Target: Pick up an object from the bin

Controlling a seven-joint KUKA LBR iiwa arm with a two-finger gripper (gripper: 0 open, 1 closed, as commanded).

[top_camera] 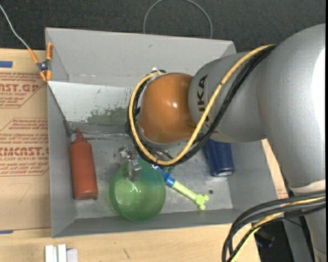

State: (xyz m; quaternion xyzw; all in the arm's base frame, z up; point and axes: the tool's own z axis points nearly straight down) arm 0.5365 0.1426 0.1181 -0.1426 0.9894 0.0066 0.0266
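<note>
- Grey metal surrounds me. The bin (126,53) stands on a pale wooden bench (169,239), and my arm (262,91) reaches into it from the right of the camera view.
- My orange wrist cover (164,111) hangs over the middle of the bin, with yellow and black cables (135,100) looped round its left side and underneath it.
- My end effector (131,161) pokes out below that cover, low over the bin floor and a little left of centre.
- It sits right at the upper edge of a translucent green round thing (138,198). That thing lies on the floor close to the front wall, about midway along it. I cannot tell whether I am touching it.
- I also cannot tell whether my end effector is apart or together, because the cover and cables hide too much of it.
- A red squeeze bottle (83,168) lies along the left wall with its nozzle pointing toward the back. Its base is near the green round thing, with a gap of bare floor between them.
- A blue can (218,157) lies on the right side of the floor, its upper part hidden under my arm.
- A slim yellow-green stick (187,191) with a blue end lies slantwise between the green round thing and the blue can. The blue end is just beside the green thing's right edge.
</note>
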